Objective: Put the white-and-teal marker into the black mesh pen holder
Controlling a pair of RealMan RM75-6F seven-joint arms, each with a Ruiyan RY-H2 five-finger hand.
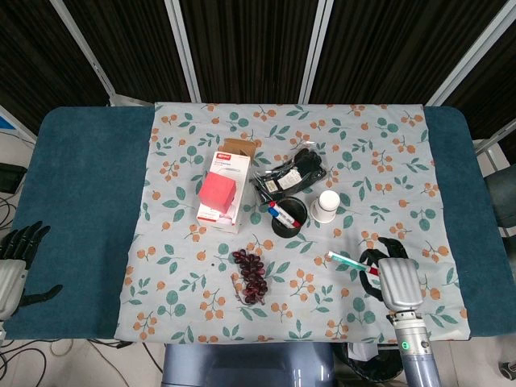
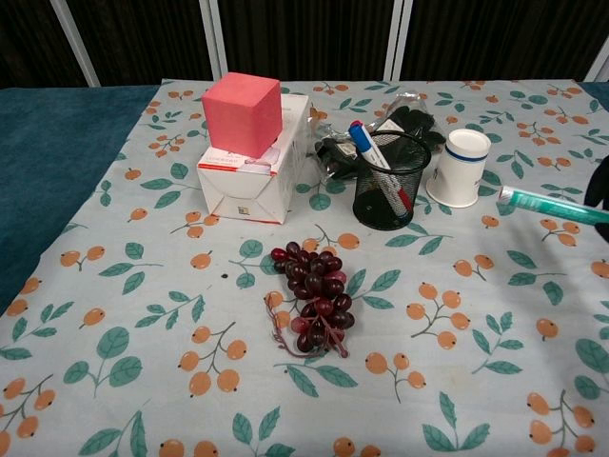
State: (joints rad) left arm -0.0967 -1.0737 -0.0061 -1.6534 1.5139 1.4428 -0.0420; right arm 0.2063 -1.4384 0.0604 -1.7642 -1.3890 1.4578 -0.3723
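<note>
White-and-teal marker (image 1: 345,260) | gripped in right hand (image 1: 393,274) | left hand (image 1: 18,258) open

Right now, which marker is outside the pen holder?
The white-and-teal marker, held by the right hand off to the right of the black mesh pen holder. The blue-capped marker and a red one stand inside it.

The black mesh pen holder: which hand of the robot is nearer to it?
Right. The right hand is just beside the pen holder, holding the marker; the left hand is at the table's left edge.
</note>
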